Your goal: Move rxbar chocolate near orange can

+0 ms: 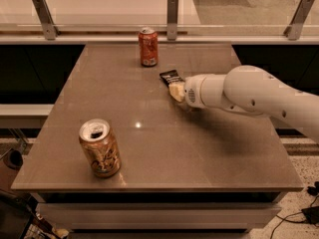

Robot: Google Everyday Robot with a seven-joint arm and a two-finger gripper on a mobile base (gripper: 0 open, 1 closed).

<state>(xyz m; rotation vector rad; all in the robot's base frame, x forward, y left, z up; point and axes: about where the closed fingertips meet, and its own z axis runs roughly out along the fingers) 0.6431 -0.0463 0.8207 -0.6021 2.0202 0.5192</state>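
Note:
The rxbar chocolate [170, 76], a small black wrapper with white text, lies on the table right of centre, toward the back. My gripper [175, 90] reaches in from the right on a white arm, and its tip sits over the bar's near end, hiding that end. The orange can [99, 148], golden-orange with a brown swirled pattern and an opened silver top, stands upright near the table's front left corner, far from the bar and the gripper.
A slimmer reddish-orange can [148, 47] stands upright at the back middle of the grey table [149, 148], just left of the bar. A glass barrier with metal posts [172, 15] runs behind the table. My arm [259, 96] crosses the table's right side.

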